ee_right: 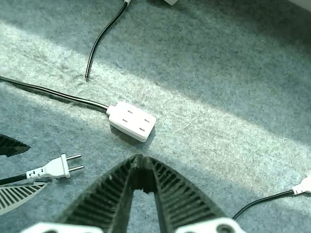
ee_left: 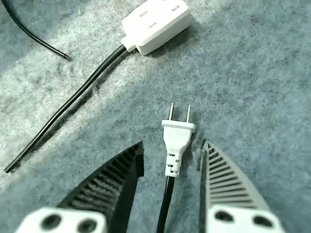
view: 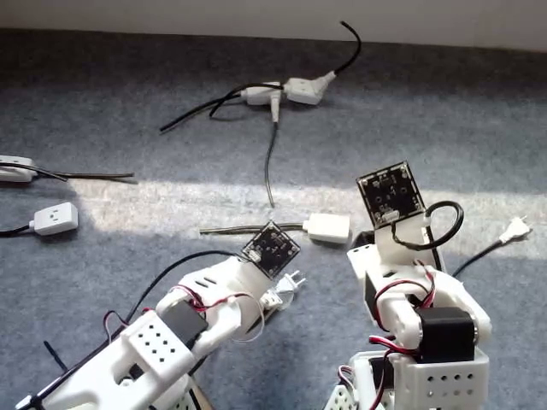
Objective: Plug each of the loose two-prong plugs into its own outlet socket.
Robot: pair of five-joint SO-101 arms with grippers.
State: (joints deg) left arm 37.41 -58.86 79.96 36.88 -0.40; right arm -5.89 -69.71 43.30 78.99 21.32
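Observation:
A white two-prong plug [ee_left: 177,138] lies on the grey carpet, its prongs aimed at a white outlet socket [ee_left: 155,22] a short way ahead. My left gripper [ee_left: 172,147] is open, one finger on each side of the plug, not touching it. The high view shows this plug [view: 291,281] at the left arm's tip, just short of the socket [view: 327,228]. My right gripper [ee_right: 143,164] is shut and empty, hovering just to the right of the same socket [ee_right: 132,121]. A second loose plug [view: 517,229] lies at the far right.
Another white socket [view: 55,218] sits at the left, with one more [view: 13,169] at the far left edge. At the back a socket block [view: 291,90] has cords plugged into it. Loose black cable ends [view: 270,171] trail across the carpet.

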